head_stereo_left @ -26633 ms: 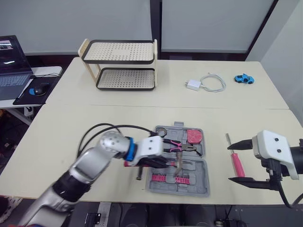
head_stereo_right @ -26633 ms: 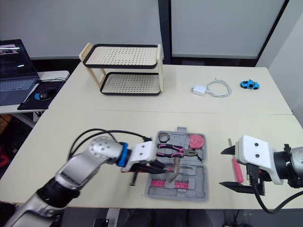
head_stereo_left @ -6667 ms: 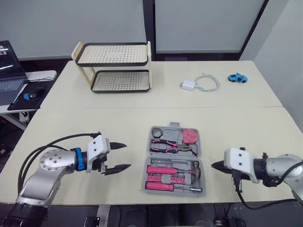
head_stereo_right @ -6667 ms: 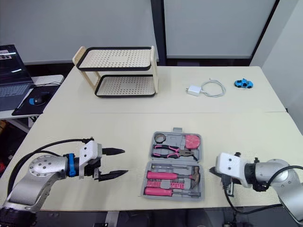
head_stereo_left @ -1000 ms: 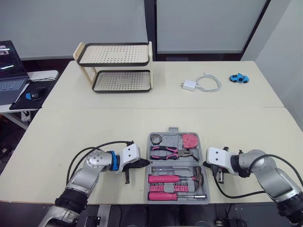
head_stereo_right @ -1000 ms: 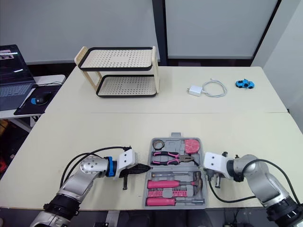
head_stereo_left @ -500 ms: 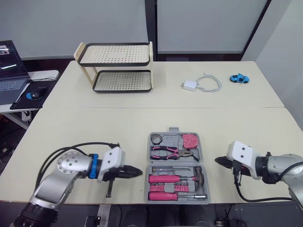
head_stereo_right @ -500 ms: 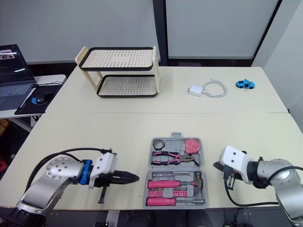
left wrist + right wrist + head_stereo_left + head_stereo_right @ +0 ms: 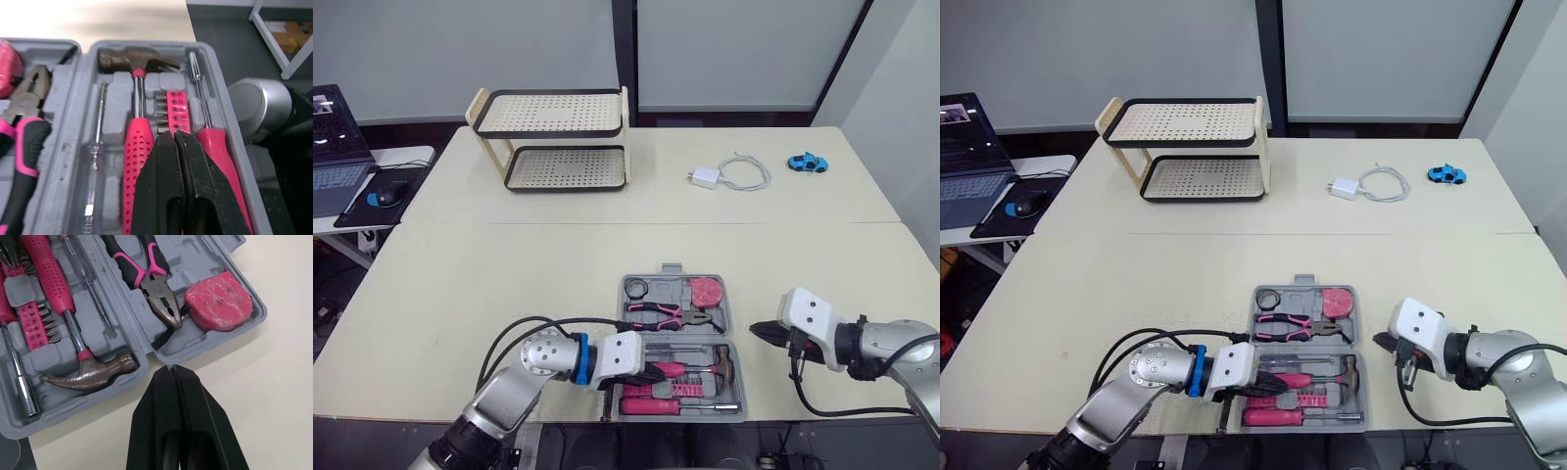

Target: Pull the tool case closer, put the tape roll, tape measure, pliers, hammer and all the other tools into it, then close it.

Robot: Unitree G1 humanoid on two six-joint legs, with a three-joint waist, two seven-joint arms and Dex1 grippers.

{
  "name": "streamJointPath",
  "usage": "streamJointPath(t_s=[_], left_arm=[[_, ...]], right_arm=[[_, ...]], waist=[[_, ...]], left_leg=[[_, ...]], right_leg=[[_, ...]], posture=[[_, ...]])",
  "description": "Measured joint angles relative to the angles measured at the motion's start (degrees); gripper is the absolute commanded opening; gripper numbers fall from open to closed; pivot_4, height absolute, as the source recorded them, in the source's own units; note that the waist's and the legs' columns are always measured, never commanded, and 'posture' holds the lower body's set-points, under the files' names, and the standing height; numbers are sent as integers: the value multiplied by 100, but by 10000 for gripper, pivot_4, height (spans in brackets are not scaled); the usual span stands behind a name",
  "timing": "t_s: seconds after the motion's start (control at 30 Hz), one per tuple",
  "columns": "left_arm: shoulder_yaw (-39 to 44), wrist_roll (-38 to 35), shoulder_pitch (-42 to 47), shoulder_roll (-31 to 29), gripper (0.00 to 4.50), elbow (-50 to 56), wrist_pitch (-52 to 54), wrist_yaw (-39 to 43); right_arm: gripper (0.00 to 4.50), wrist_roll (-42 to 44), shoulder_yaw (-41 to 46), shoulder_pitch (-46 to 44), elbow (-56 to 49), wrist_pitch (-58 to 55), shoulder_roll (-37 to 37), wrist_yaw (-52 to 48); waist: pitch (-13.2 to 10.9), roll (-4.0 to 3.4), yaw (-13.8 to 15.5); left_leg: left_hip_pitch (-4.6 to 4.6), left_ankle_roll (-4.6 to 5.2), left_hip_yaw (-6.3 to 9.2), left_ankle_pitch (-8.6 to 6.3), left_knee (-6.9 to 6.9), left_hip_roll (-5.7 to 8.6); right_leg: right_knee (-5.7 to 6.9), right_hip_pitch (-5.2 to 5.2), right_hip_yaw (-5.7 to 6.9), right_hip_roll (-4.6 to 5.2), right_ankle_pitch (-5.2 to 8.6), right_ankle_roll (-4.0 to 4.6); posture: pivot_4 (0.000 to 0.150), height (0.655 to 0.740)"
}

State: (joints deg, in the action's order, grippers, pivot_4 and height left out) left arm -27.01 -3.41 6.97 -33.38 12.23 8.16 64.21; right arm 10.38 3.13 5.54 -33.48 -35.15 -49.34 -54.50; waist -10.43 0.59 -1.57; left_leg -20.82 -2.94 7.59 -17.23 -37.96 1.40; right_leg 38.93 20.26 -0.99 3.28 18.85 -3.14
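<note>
The grey tool case (image 9: 673,269) lies open near the table's front edge. Its far half holds the tape roll (image 9: 639,288), pink-handled pliers (image 9: 156,289) and the red tape measure (image 9: 217,293). In its near half lie the hammer (image 9: 137,61), a bit strip (image 9: 176,110), a pink screwdriver and a clear-handled one. My left gripper (image 9: 173,134) is shut and empty, its tips low over the bit strip between the hammer handle and a screwdriver. My right gripper (image 9: 169,368) is shut and empty, its tip at the case's right edge by the hinge.
A two-tier perforated rack (image 9: 553,137) stands at the back left. A white charger with cable (image 9: 729,174) and a blue toy car (image 9: 807,162) lie at the back right. A laptop (image 9: 333,147) sits on a side table to the left.
My left gripper has swung right from beside the case to over its near half. The right gripper has edged left, up to the case's right edge.
</note>
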Motion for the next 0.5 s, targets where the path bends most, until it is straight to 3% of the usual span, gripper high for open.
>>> streamJointPath(t_s=[0.5], left_arm=[[-473,471,365,130,181,-443,-262,41]], right_arm=[[0,-1,2,9,5,-47,-75,164]], waist=[[0,0,6]], left_leg=[[0,0,1,0,-1,1]], right_leg=[[0,-1,2,0,0,0]], posture=[[1500,7400]])
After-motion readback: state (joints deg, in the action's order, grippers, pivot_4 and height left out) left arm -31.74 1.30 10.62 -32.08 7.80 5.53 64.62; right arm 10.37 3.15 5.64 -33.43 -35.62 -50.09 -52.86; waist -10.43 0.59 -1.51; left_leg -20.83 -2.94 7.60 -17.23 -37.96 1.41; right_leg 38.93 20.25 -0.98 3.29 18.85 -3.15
